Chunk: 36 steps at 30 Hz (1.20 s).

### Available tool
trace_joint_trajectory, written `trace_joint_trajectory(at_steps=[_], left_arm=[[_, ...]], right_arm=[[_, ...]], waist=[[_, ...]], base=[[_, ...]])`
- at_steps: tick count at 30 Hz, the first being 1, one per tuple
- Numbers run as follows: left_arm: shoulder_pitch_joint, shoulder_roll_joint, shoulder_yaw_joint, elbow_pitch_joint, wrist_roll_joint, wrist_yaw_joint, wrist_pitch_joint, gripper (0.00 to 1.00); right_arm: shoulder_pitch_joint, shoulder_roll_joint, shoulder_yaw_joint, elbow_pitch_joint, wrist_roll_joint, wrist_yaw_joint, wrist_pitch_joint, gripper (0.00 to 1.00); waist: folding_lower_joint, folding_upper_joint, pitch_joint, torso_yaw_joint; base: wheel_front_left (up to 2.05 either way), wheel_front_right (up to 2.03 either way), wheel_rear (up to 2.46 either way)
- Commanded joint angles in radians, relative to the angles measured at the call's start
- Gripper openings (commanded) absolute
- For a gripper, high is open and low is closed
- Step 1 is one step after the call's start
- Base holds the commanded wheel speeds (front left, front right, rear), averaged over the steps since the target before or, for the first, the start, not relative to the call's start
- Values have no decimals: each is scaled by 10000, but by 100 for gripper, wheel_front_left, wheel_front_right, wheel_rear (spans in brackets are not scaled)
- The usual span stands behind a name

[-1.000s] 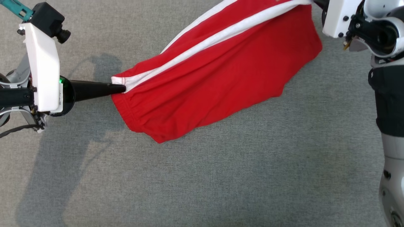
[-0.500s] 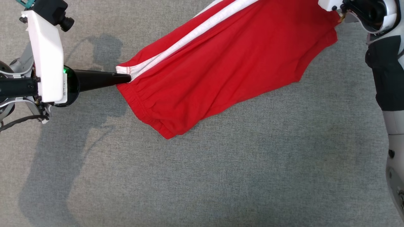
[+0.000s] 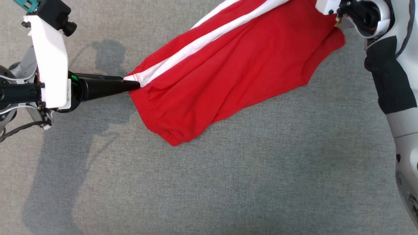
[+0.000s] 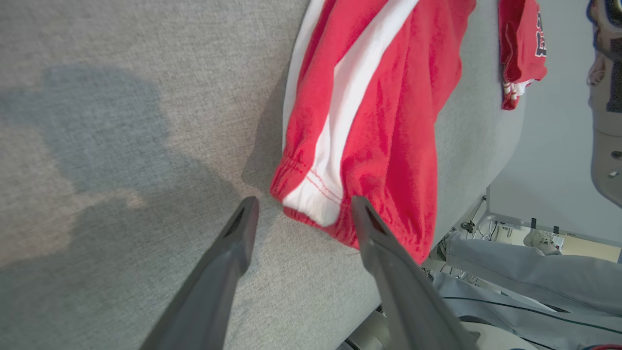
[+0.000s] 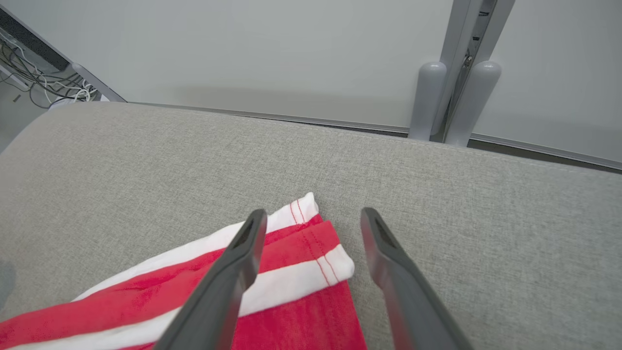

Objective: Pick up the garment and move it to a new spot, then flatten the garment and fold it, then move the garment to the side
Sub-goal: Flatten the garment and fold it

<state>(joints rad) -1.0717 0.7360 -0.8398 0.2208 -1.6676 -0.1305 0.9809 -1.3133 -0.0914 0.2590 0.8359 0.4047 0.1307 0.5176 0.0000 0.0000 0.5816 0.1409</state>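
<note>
Garment: red shorts [image 3: 228,75] with two white side stripes [image 3: 209,37], lying stretched out at a slant across the grey padded surface [image 3: 261,179]. The elastic waistband [image 3: 147,107] is toward the robot's left and the leg hem [image 5: 316,243] toward its right.
Left gripper [image 4: 303,206]: fingers apart. The white-striped waistband corner lies on the surface just between the tips, and nothing is pinched.
Right gripper [image 5: 313,216]: fingers apart and low over the hem corner. That corner rests flat on the surface between them, also unheld.
Lie of the cloth: folded in half lengthwise, one leg lying on the other. Soft creases run along the length, and the lower waistband corner [image 3: 174,138] is bunched and slightly rolled.
Done so far, as I judge it: the shorts sit on open surface with room all round, so the pick-up and move look complete. Both ends are drawn out, so flattening seems largely done.
Left to do: smooth the bunched corner if needed, fold the shorts, then shift them to the side.
Next move calls for: a fresh grip on two corners of one edge, so the cloth can be carried over itself.
Also there: a second red garment [image 4: 522,48] near the far edge of the surface, well apart from the shorts.
</note>
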Motion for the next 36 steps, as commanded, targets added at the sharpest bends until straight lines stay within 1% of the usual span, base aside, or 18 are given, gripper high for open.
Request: trace_joint_trajectory(at_steps=[1,5,7,10,13,19,21,23,26,29,33,34,36], left_arm=[[86,9,102,37,97,-4,-41,100],[223,20,299,87,248,-4,-216,100],[197,68,443,68,421,-4,-474,100],[297,120,537,16,840,-4,-1001,100],[529,173,685,-123,1224,-4,-1799,100],[1309,427,895,-242,2395,-4,-4276,100],[1611,559,846,-212,2958,-4,-5215,100],[1976,546,925,-187,3354,-4,-6304,100],[2590,634,962,-250,4040,-3,-7873,100],[3341,547,1116,-300,4408,28,-9303,100],[4312,326,1445,-476,4961,563,-11304,100],[4312,326,1445,-476,4961,563,-11304,100],[4831,134,1574,-637,5100,838,-11961,100]], right_arm=[[16,-36,73,101,154,2,-171,100],[198,-179,396,122,563,2,-639,100],[293,-296,601,39,751,2,-936,100],[577,-445,938,-105,1045,2,-1492,100],[949,-733,1261,-309,1335,2,-2272,100],[1885,-1288,1591,-331,1902,2,-3856,100],[2239,-1431,1605,-218,2018,2,-4399,100],[2600,-1502,1632,-115,2149,2,-4922,100],[3159,-1571,1831,53,2365,2,-5390,100],[3593,-1654,2029,211,2645,2,-5574,100],[3894,-1758,2333,575,2960,2,-5529,100],[3894,-1758,2333,575,2960,2,-5529,100],[3934,-1770,2459,820,3126,2,-5411,100]], waist=[[0,0,-206,-64],[0,0,-660,-162],[0,0,-890,-214],[0,0,-1259,-282],[0,0,-1651,-319],[0,0,-2350,-329],[0,0,-2535,-298],[0,0,-2695,-244],[0,0,-2870,-143],[0,0,-3009,-44],[0,0,-3115,157],[0,0,-3115,157],[0,0,-3125,292]], base=[[0,0,0],[0,0,0],[0,0,0],[0,0,0],[0,0,0],[0,0,0],[0,0,0],[0,0,0],[0,0,0],[0,0,0],[0,0,0],[0,0,0],[0,0,0]])
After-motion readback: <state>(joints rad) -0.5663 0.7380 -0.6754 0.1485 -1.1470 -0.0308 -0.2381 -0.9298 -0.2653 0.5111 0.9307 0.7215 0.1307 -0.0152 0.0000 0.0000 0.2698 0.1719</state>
